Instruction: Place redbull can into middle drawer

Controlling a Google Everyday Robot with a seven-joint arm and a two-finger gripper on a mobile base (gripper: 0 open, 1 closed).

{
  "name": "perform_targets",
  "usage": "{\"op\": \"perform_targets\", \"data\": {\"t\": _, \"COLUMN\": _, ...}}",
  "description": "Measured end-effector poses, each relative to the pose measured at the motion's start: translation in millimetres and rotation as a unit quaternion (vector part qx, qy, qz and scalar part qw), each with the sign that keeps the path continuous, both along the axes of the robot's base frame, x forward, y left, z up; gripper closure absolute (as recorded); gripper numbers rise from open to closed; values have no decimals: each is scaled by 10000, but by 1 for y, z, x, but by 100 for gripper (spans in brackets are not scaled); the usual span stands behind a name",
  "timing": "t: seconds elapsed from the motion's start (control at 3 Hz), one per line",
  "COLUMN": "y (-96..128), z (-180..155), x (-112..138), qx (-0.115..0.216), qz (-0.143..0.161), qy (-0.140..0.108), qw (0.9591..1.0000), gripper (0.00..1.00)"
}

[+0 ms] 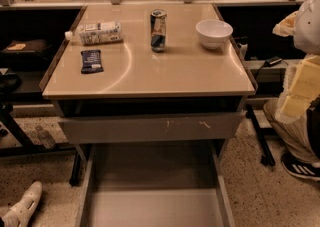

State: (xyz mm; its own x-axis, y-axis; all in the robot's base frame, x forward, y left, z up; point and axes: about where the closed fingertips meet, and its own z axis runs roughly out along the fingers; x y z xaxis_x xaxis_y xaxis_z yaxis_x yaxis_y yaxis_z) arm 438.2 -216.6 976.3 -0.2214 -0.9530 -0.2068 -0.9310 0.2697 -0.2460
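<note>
The redbull can (158,30) stands upright at the back middle of the tan tabletop (150,73), blue-and-silver with a shiny top. The middle drawer (155,206) is pulled out below the table, a wide grey tray with a plain bare floor and low side walls. My gripper (301,92) hangs at the right edge of the view, yellowish, beside the table's right side, well away from the can and above the floor to the right of the drawer.
A plastic bottle with a white label (97,32) lies at the back left. A dark snack bar (91,61) lies in front of it. A white bowl (214,33) stands right of the can. The scratched upper drawer front (150,127) is closed. A person's shoe (300,166) is at the right.
</note>
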Motion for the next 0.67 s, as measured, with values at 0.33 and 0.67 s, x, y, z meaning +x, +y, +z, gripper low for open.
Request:
{"op": "perform_targets", "data": {"t": 0.33, "y": 0, "z": 0, "x": 0, "qx": 1, "qz": 2, "qy": -2, "qw": 10000, "gripper": 0}}
{"op": "perform_targets", "data": {"t": 0.67, "y": 10, "z": 1, "x": 8, "qx": 50, "qz": 125, "qy": -89, "qw": 9999, "gripper": 0}}
